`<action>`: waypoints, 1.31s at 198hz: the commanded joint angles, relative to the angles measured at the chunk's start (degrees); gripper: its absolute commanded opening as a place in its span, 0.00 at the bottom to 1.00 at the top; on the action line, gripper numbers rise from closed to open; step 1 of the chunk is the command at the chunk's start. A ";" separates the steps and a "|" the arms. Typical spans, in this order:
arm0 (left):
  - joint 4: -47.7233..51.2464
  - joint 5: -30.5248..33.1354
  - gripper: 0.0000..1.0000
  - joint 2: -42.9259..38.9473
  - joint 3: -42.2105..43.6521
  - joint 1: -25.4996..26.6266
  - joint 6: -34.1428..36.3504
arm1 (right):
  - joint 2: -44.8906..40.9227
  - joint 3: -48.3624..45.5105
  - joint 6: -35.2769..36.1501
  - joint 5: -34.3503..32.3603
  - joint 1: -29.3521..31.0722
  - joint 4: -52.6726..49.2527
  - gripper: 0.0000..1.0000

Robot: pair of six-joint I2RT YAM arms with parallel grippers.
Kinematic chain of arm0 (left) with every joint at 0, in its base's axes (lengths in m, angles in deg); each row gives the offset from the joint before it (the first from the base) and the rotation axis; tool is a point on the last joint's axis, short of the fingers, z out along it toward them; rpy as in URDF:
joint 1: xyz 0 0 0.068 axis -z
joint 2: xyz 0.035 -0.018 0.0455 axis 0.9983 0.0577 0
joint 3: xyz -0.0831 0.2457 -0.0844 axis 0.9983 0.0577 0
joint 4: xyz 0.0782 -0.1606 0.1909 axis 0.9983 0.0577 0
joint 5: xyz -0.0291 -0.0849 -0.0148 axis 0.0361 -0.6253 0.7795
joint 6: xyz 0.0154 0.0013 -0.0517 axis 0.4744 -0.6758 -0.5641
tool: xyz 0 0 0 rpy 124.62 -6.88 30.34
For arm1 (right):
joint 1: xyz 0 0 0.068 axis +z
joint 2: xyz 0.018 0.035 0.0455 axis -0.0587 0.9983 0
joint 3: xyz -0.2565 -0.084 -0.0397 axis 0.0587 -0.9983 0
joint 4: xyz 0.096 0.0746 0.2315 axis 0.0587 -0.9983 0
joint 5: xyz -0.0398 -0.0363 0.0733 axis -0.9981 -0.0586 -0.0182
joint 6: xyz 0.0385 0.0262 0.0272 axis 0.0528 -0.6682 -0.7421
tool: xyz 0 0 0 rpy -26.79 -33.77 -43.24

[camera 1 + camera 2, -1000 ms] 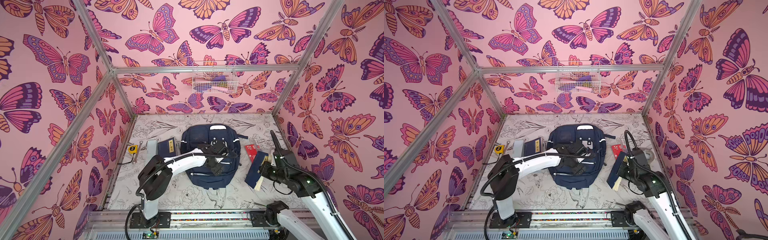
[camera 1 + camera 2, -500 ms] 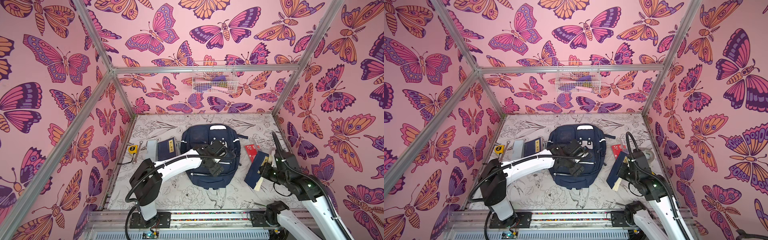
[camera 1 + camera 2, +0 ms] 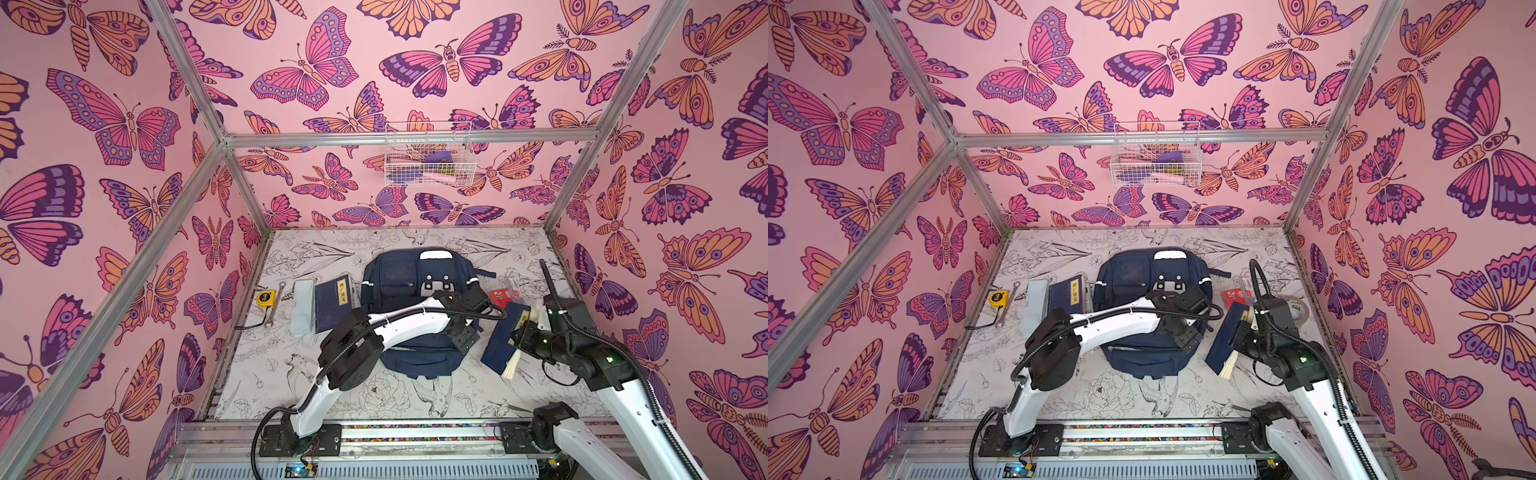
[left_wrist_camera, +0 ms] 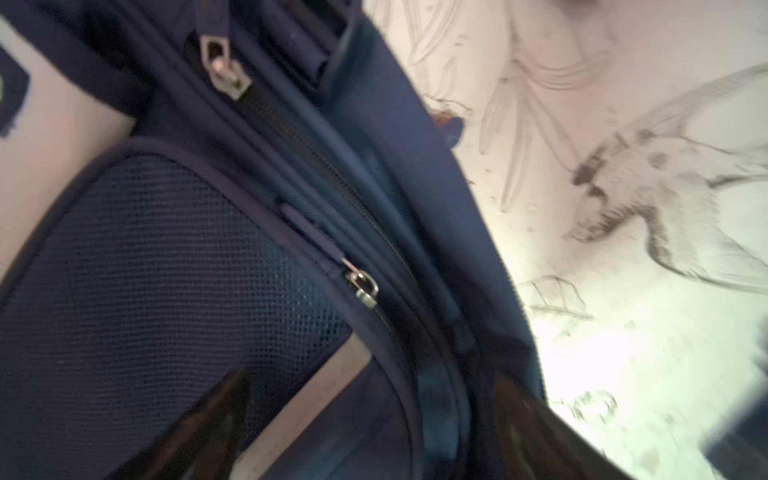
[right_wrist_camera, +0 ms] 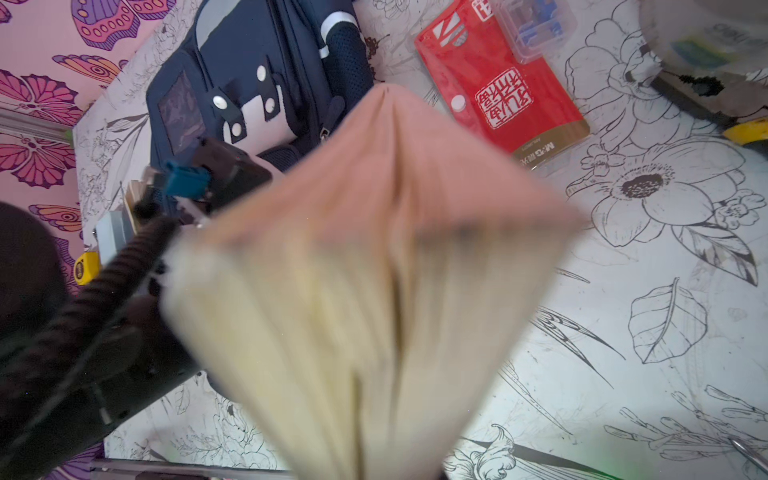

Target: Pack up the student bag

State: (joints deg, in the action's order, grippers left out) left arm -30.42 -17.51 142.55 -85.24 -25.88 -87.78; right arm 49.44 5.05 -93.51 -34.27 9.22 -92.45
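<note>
Now the student bag [image 3: 395, 274] lies just under the left gripper [image 4: 370, 386], jaws apart. The right gripper [image 3: 520, 333] is clamped on a book [image 3: 498, 345]; floppy pages [image 5: 332, 332] could let it slip.

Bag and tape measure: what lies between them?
In both top views: a wrench, a clear case and a navy book, running from tape measure to bag.

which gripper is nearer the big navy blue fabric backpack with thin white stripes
Left. The left gripper hangs open directly over the right side of the backpack, by its zippers. The right gripper is clear of it, off to its right, shut on a navy blue book.
</note>
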 commanded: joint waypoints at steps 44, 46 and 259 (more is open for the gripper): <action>3.07 12.81 0.12 -1.68 -2.84 -0.70 -8.94 | 4.85 6.76 4.92 12.54 -8.77 -4.62 0.00; 2.97 12.77 0.11 -1.71 -3.17 -0.70 -8.70 | 4.95 7.08 5.21 12.57 -8.88 -4.87 0.00; -7.05 -46.57 0.00 -9.10 -16.80 -26.71 -21.21 | -4.45 -15.15 -27.02 51.09 -9.32 59.94 0.00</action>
State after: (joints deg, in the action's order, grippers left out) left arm -28.44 -55.28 137.90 -103.38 -50.88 -103.58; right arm 44.89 -15.15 -127.57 14.85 0.30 -25.81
